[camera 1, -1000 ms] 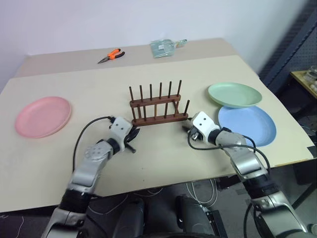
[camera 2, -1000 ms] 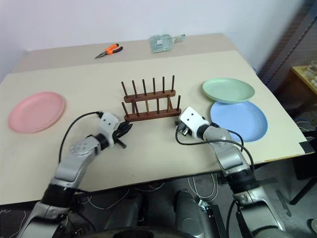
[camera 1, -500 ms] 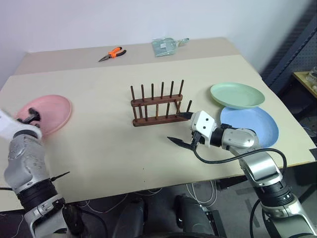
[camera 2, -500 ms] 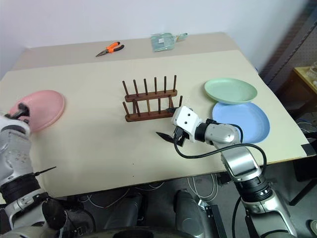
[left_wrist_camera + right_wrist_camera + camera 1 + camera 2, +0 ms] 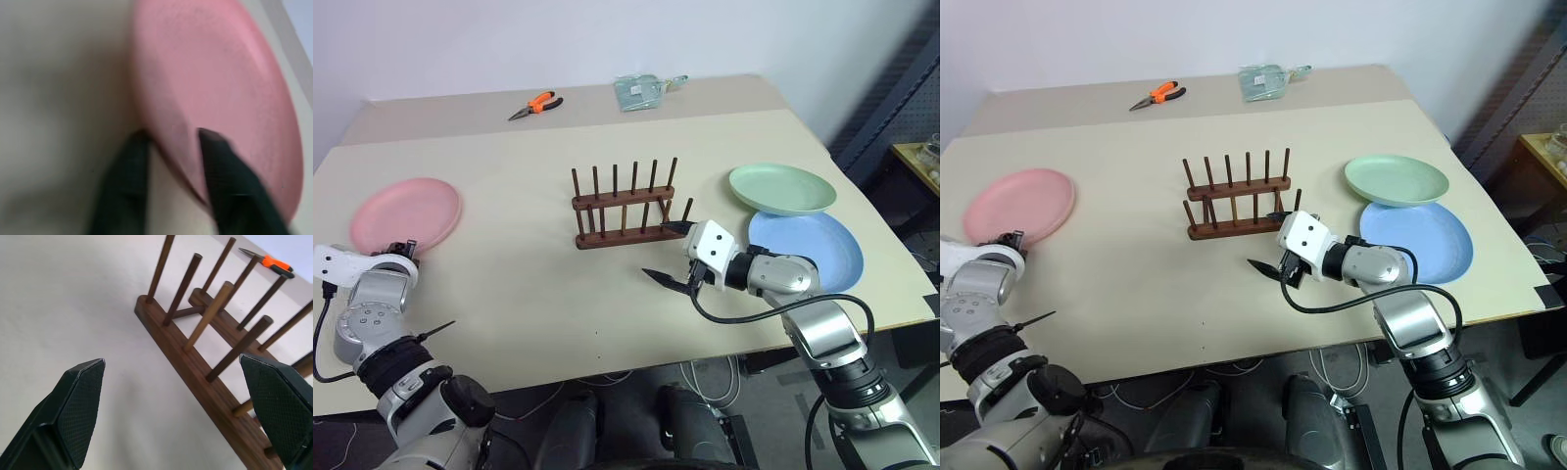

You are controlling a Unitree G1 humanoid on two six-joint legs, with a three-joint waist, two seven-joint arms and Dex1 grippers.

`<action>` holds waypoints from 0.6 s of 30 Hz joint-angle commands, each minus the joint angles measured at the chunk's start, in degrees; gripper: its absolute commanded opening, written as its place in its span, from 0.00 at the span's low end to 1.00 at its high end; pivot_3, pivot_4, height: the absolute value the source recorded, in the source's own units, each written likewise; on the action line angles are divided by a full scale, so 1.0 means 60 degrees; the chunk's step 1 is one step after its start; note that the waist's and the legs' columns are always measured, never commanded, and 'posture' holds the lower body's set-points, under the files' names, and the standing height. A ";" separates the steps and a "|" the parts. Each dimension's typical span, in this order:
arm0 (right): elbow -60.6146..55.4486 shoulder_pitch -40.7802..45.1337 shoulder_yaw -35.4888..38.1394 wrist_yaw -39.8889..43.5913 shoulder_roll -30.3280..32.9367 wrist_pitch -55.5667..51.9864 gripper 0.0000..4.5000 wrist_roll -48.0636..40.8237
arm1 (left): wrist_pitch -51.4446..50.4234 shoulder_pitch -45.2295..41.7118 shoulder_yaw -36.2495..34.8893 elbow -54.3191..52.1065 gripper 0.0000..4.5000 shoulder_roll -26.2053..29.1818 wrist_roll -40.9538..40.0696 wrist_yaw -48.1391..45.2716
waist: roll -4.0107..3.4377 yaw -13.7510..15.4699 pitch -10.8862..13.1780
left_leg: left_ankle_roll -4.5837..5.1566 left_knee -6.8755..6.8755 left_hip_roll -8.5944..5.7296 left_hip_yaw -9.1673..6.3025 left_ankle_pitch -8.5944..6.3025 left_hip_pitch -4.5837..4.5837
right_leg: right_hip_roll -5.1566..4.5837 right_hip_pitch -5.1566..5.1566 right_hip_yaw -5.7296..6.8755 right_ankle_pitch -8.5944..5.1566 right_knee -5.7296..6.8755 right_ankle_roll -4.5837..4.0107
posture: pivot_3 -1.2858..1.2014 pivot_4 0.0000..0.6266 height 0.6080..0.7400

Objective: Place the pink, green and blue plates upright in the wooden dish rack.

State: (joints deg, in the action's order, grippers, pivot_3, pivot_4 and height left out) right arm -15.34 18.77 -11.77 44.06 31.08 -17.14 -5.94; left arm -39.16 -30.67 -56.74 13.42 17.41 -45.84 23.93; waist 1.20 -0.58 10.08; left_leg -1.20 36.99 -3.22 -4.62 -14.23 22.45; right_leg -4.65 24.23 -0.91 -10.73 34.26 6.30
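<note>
The pink plate (image 5: 406, 213) lies flat at the table's far left. My left gripper (image 5: 399, 250) is at its near edge. In the left wrist view its two black fingers (image 5: 222, 176) have the plate's rim (image 5: 171, 147) between them, closing on it. The wooden dish rack (image 5: 622, 211) stands empty in the middle of the table. My right gripper (image 5: 668, 253) hovers wide open just to the rack's right front corner, holding nothing; the rack's pegs (image 5: 210, 313) show between its fingers. The green plate (image 5: 779, 188) overlaps the far edge of the blue plate (image 5: 813, 245) at the right.
Orange-handled pliers (image 5: 535, 106) and a clear plastic packet (image 5: 644, 92) lie at the table's far edge. A seam (image 5: 460, 137) runs across the tabletop behind the rack. Dark shelving (image 5: 901, 88) stands beyond the right edge.
My left arm swung from beside the rack out to the pink plate, and its fingers are closing on the rim. My right gripper opened wide and lifted a little.
</note>
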 commanded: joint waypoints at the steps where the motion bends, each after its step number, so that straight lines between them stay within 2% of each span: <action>1: -0.0434 0.0148 0.0554 -0.0007 0.0148 -0.0212 1.00 -0.0301 | 0.0143 -0.0152 0.0217 -0.0343 0.01 0.0045 -0.0337 0.0025 | 0.0000 0.0022 -0.0001 | 0.0000 0.0001 0.0000 0.0001 0.0000 0.0000 | -0.0001 -0.0001 0.0000 0.0000 0.0000 0.0000 | 0.52 0.24 0.99; 4: -0.0627 0.0371 0.0869 0.0060 0.0277 -0.0501 1.00 -0.0512 | 0.0359 -0.0090 0.1023 -0.1031 0.01 -0.0053 -0.0235 -0.0638 | 0.0006 0.0029 0.0002 | 0.0000 0.0001 -0.0003 0.0002 0.0000 0.0000 | -0.0002 -0.0006 -0.0002 0.0000 -0.0004 0.0000 | 0.52 0.24 0.99; 7: -0.0650 0.1241 0.0799 -0.0185 0.0431 0.0046 1.00 0.0108 | 0.0317 -0.0251 0.2620 -0.2445 0.01 -0.0406 -0.0061 -0.1368 | 0.0033 0.0033 0.0030 | -0.0002 0.0003 -0.0004 0.0004 0.0002 0.0005 | -0.0003 -0.0004 -0.0003 0.0001 -0.0004 -0.0003 | 0.52 0.24 0.99; 12: -0.0008 0.2998 -0.0160 -0.0383 0.0233 0.1371 1.00 0.1524 | 0.0053 -0.1003 0.5462 -0.4091 0.01 -0.1049 0.0459 -0.1922 | 0.0042 0.0019 0.0036 | -0.0009 -0.0002 -0.0005 0.0006 0.0005 0.0008 | 0.0003 -0.0001 -0.0001 0.0005 -0.0010 -0.0009 | 0.52 0.24 0.99; 16: 0.0481 0.3507 -0.0507 -0.0492 0.0083 0.1913 1.00 0.2062 | 0.0079 -0.1234 0.6081 -0.4396 0.01 -0.1360 0.0676 -0.1805 | 0.0040 -0.0054 0.0035 | -0.0009 -0.0006 -0.0007 0.0019 0.0005 0.0006 | 0.0000 0.0002 -0.0011 0.0005 -0.0019 -0.0007 | 0.52 0.24 0.99; 18: 0.1801 0.4328 -0.1187 -0.1106 0.0084 0.2931 1.00 0.3460 | -0.0181 -0.1570 0.6797 -0.4832 0.01 -0.2032 0.0581 -0.1404 | 0.0030 -0.0113 0.0042 | -0.0011 -0.0010 -0.0007 0.0041 0.0002 0.0001 | 0.0012 0.0015 -0.0028 0.0006 -0.0014 -0.0007 | 0.52 0.24 0.99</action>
State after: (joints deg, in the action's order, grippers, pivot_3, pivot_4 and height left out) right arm -8.06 40.72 -17.34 40.29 31.91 -3.62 9.65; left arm -39.82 -38.21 -18.67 -11.73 6.60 -42.30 14.32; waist 1.38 -1.26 10.33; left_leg -1.26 36.94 -3.26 -4.32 -14.21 22.45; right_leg -4.56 24.36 -1.12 -10.69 34.20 6.25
